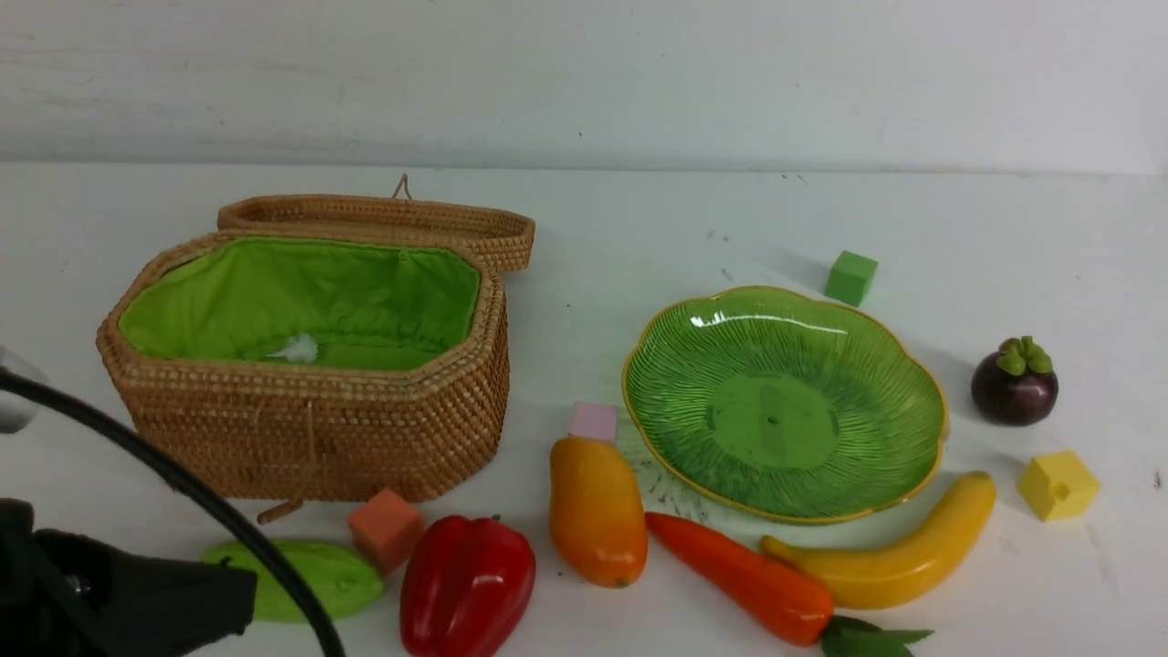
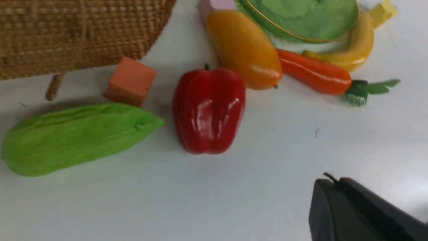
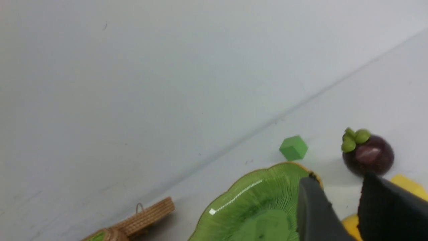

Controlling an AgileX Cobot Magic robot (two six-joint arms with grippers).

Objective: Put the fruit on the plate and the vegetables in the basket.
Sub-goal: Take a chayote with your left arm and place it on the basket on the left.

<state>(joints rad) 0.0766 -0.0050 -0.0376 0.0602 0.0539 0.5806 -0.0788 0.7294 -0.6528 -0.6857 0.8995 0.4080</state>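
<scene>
The wicker basket [image 1: 310,429] stands open at the left, showing only its green lining. The green plate [image 1: 785,401] at the right is bare. In front lie the light green gourd [image 1: 328,579], red pepper [image 1: 467,584], mango [image 1: 596,511], carrot [image 1: 739,579] and banana [image 1: 899,557]. The mangosteen [image 1: 1015,383] sits right of the plate. My left gripper [image 2: 334,182] is shut on nothing, over bare table apart from the pepper [image 2: 209,108] and gourd [image 2: 77,137]. My right gripper [image 3: 339,179] is open and holds nothing, between the plate's rim [image 3: 254,207] and the mangosteen [image 3: 367,155].
Foam cubes lie about: orange [image 1: 385,529] by the basket's front, pink [image 1: 593,422] behind the mango, green [image 1: 850,277] behind the plate, yellow [image 1: 1058,485] at the right. The basket lid [image 1: 383,224] lies back behind it. My left arm [image 1: 109,593] fills the bottom left corner.
</scene>
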